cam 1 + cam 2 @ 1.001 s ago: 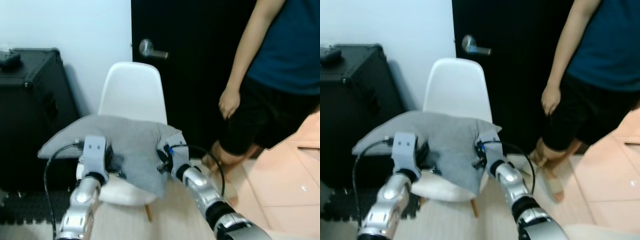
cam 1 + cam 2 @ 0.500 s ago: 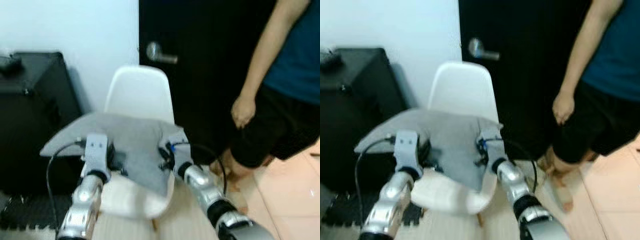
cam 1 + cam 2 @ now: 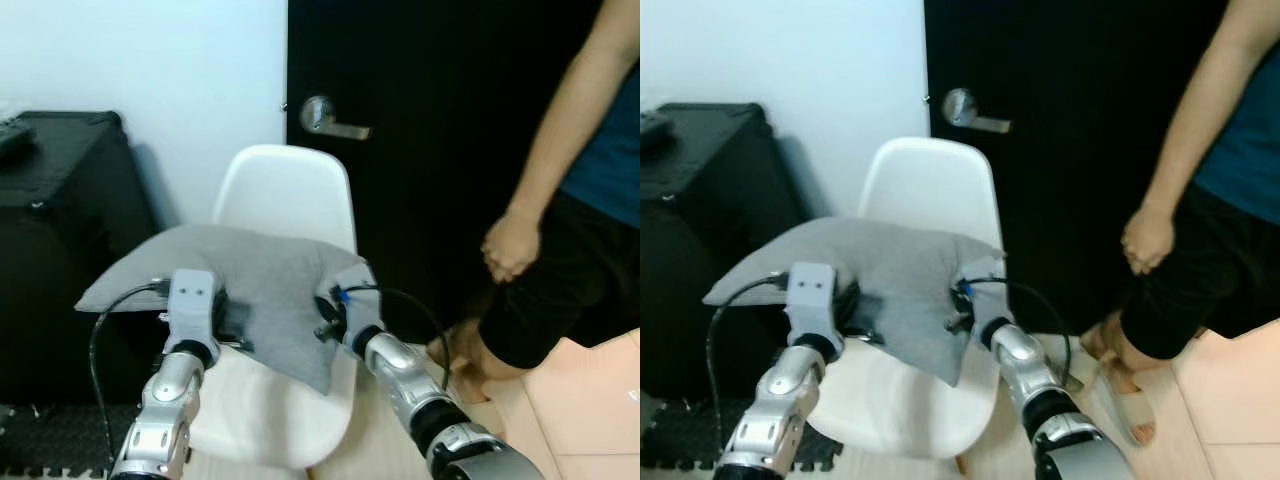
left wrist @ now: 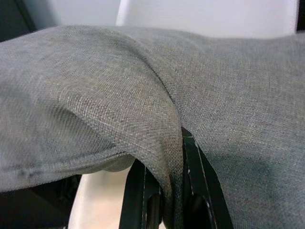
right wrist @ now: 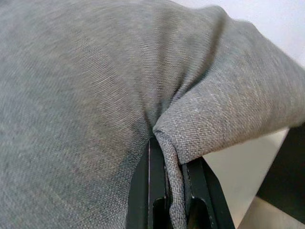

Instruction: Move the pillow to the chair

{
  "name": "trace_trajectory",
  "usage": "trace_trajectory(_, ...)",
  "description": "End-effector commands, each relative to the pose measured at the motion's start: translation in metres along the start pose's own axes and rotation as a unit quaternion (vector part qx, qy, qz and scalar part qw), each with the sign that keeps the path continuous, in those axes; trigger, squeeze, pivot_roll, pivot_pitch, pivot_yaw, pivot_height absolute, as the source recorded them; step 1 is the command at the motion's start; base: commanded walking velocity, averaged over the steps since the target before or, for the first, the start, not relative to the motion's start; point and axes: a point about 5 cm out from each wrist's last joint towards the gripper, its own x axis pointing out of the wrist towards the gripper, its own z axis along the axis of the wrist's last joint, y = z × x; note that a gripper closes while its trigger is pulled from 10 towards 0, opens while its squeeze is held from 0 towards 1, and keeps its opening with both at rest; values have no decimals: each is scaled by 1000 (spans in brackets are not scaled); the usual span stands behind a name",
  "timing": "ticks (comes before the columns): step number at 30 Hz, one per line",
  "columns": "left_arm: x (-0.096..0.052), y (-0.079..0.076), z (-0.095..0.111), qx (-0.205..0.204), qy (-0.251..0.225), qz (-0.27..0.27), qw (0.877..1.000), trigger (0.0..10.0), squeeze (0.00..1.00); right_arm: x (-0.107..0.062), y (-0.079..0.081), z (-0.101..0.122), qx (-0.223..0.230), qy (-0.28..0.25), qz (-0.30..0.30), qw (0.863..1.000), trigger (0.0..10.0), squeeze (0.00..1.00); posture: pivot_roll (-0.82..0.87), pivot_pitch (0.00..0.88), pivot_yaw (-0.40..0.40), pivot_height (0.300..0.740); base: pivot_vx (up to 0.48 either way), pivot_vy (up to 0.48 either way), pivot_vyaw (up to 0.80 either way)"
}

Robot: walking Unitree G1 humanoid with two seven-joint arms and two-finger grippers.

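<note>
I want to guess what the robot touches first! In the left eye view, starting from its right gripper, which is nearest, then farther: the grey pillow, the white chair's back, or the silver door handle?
1. Grey fabric pillow: pinched in the right gripper.
2. White plastic chair's back: behind the pillow.
3. Silver door handle: on the black door, beyond the chair.

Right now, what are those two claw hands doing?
Left gripper: shut on the grey pillow, above the white chair.
Right gripper: shut on the pillow too.

Even indoor light, head views slightly soft. Black case (image 3: 60,240) and door (image 3: 450,120) lose detail. Wrist views sharp on fabric weave.
</note>
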Motion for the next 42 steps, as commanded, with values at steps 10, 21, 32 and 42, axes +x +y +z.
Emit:
trace_trajectory(10, 1, 5, 11, 14, -30, 14, 999, 10000, 0, -2, -3, -5, 17, 8, -9, 1000, 10000, 0, 134, 33, -42, 740, 0, 0, 0)
trace_trajectory(21, 2, 2, 10, 15, -24, 9, 1000, 10000, 0, -2, -2, -5, 21, 13, -5, 1000, 10000, 0, 133, 22, -45, 716, 0, 0, 0)
trace_trajectory(32, 1, 6, 8, 18, -20, 13, 1000, 10000, 0, -1, -1, -4, 16, 14, 4, 1000, 10000, 0, 141, 15, -49, 681, 0, 0, 0)
trace_trajectory(42, 3, 5, 6, 28, -13, 2, 1000, 10000, 0, 1, -3, 0, 20, 10, 1, 1000, 10000, 0, 139, 35, -53, 651, 0, 0, 0)
